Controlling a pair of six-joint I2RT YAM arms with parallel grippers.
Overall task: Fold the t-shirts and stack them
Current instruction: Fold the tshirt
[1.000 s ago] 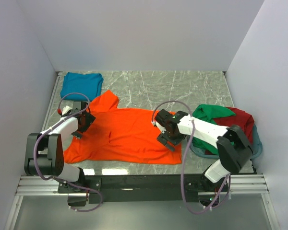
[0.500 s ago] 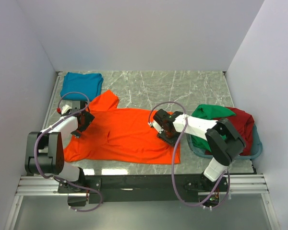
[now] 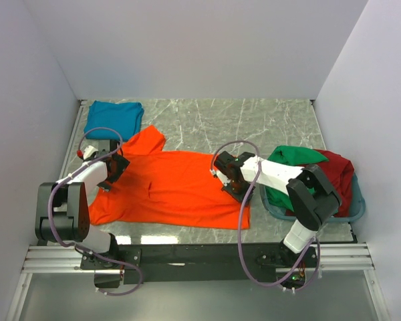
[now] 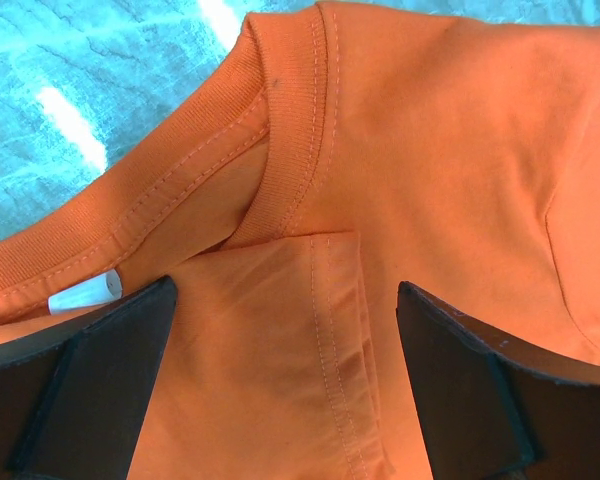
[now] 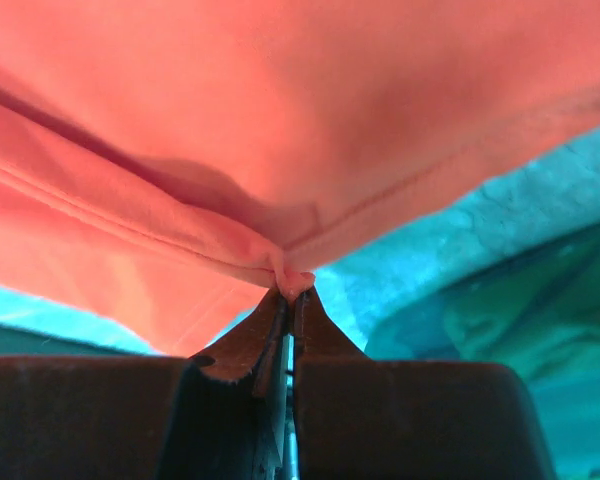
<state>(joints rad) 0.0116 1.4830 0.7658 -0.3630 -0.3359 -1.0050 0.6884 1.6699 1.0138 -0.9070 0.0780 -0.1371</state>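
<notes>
The bright orange t-shirt (image 3: 174, 190) lies spread flat in the middle of the table. My left gripper (image 3: 109, 167) stands open over its collar (image 4: 290, 150), one finger (image 4: 90, 380) on each side of a stitched fold. My right gripper (image 3: 232, 182) is shut on a pinch of the orange t-shirt's right edge (image 5: 292, 280), lifting it slightly off the table. A folded teal blue t-shirt (image 3: 113, 119) rests at the back left. Green (image 3: 294, 159) and dark red (image 3: 337, 167) t-shirts sit bunched in the basket on the right.
The grey-blue basket (image 3: 356, 208) stands against the right wall, close beside my right arm. White walls enclose the marble table (image 3: 240, 124) on three sides. A white label (image 4: 83, 293) shows inside the orange collar.
My right gripper has closed on the orange t-shirt's right edge after moving slightly down. My left gripper has crept a little toward the collar and stayed open.
</notes>
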